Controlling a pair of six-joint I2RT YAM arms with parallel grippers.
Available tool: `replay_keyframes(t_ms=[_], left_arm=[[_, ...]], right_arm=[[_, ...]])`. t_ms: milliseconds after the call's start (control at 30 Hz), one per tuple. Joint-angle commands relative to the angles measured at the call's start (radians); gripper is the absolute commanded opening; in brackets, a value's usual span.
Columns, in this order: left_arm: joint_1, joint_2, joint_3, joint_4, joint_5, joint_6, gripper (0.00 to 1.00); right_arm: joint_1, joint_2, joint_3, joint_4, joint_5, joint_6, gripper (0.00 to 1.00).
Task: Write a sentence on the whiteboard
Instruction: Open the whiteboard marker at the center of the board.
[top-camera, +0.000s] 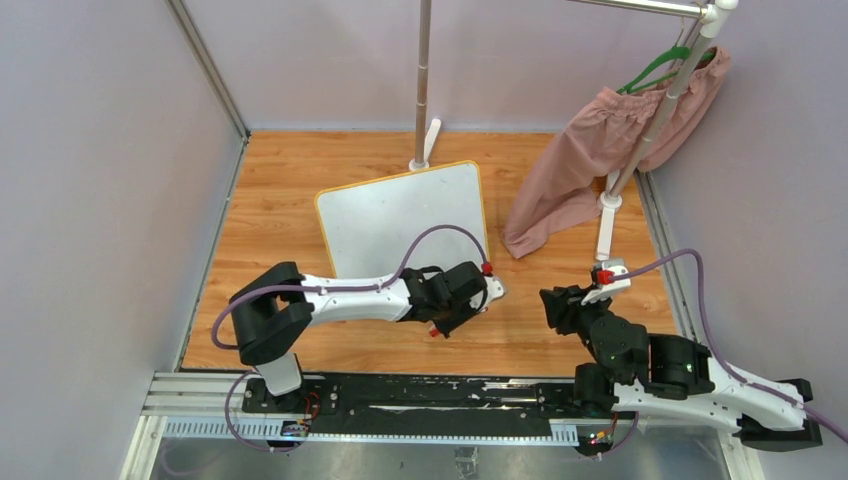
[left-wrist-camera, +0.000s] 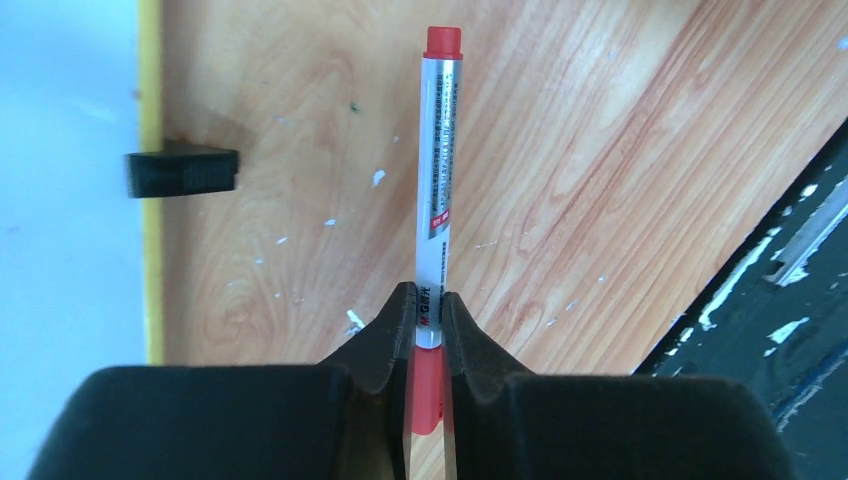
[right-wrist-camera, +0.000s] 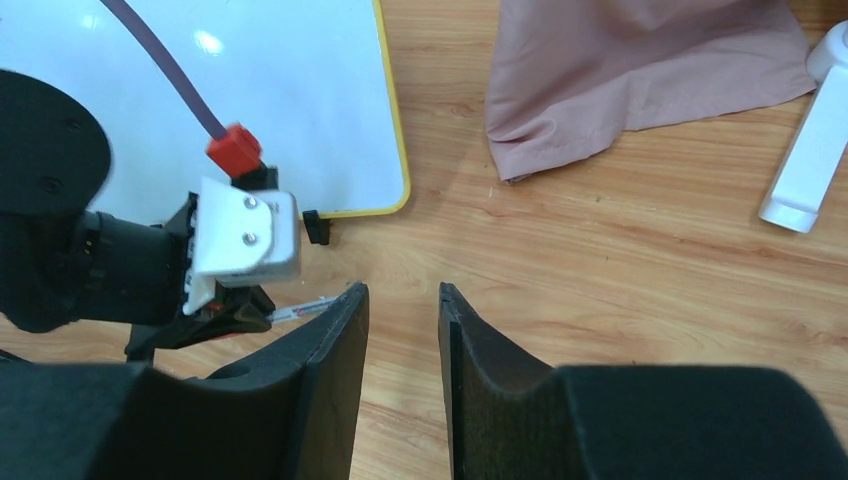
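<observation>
Red-capped marker (left-wrist-camera: 438, 190), label unreadable, maybe Chinese.

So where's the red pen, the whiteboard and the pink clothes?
red pen (left-wrist-camera: 440, 170), left wrist view, middle of its barrel.
whiteboard (top-camera: 400, 215), top view, bare white face.
pink clothes (top-camera: 580, 170), top view, middle of the hanging cloth.

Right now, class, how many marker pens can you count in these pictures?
1. The red-capped, silver-barrelled marker pen is clamped between the left gripper's jaws, lying over the wooden tabletop beside the white, yellow-rimmed whiteboard. Others may be hidden.
</observation>
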Motion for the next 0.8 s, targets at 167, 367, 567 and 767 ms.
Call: replay_keyframes(t_ms=[167,367,567,767], left_arm=[[-0.001,-0.187,-0.069,0.064,-0.121,-0.099,0.00],[-0.001,-0.408,-0.150,0.131,-0.162,-0.186,0.00],[-0.001,-0.629,-0.189,0.155,-0.229,-0.238,0.00],[-0.001,-0.832,-0.245,0.235,-0.190,-0.271,0.00]], right_arm=[[0.004,0.056,-0.033,0.014,-0.071,0.163,0.41],[-0.013,0.153,-0.021,0.146,-0.186,0.130,0.45],[-0.085,0.281,0.028,0.349,-0.395,0.038,0.50],[-0.141,0.308,0.005,0.664,-0.629,0.012,0.56]])
